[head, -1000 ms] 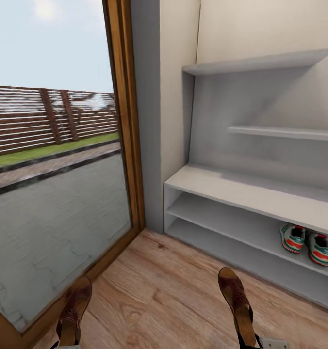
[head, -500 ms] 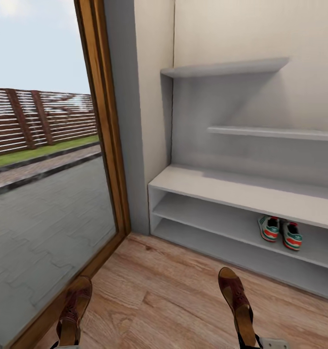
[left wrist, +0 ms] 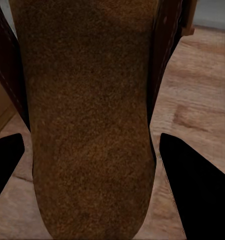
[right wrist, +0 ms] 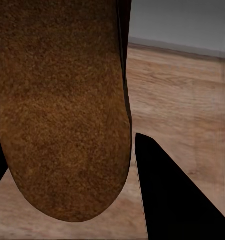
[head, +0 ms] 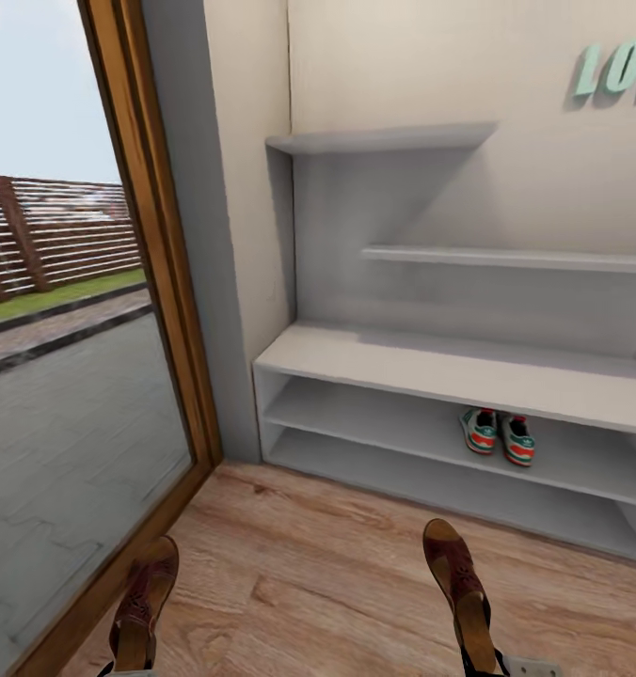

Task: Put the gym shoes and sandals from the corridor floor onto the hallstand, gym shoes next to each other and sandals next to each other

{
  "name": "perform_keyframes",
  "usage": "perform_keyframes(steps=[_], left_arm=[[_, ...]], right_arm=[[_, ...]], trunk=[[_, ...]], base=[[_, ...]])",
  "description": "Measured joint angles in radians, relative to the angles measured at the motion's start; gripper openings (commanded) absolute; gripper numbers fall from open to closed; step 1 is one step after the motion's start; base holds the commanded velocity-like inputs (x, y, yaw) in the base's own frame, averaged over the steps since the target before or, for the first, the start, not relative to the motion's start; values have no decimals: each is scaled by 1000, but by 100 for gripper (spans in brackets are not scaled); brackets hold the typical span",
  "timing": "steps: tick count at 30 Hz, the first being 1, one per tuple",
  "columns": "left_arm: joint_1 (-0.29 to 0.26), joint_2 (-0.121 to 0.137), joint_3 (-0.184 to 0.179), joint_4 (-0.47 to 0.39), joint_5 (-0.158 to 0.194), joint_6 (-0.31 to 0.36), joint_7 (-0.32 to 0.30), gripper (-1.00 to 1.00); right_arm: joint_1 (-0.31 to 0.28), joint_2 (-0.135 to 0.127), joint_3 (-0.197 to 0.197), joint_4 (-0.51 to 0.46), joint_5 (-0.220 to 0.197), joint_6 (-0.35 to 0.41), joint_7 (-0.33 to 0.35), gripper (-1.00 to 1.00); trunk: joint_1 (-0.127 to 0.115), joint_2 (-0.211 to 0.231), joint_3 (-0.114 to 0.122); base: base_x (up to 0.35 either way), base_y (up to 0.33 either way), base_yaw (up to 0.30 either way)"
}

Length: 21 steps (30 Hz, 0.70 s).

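still a sandal (head: 459, 588) per gripper

Flat, matte-black wedge-shaped fingers (left wrist: 192, 190) taper upward to points from the wrist frames' lower corners; another black finger (right wrist: 172, 195) looks identical.

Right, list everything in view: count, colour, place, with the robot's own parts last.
gym shoes: two, white with green and red, side by side on the hallstand's upper low shelf.
sandals: two, brown, one held by each gripper above the floor; the other at left.
hallstand: one, light grey, against the wall.
corridor floor: light brown planks.
glass door: one, wooden frame, left.
wall letters: green, upper right.
left gripper: black, shut on a sandal.
right gripper: black, shut on a sandal.
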Motion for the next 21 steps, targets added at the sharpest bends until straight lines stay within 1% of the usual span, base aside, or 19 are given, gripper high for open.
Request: perform_keyframes(steps=[12,15,21], left_arm=[[0,-1,0,0,0,0,0,-100],[0,0,0,0,0,0,0,-100],[0,-1,0,0,-1,0,0,-100]], right_arm=[[0,0,0,1,0,0,0,-100],[0,0,0,1,0,0,0,-100],[0,0,0,-1,0,0,0,-100]], trunk=[[0,0,7],[0,0,9],[0,0,12]], base=[[153,249,-257],[74,89,-257],[6,7,-257]])
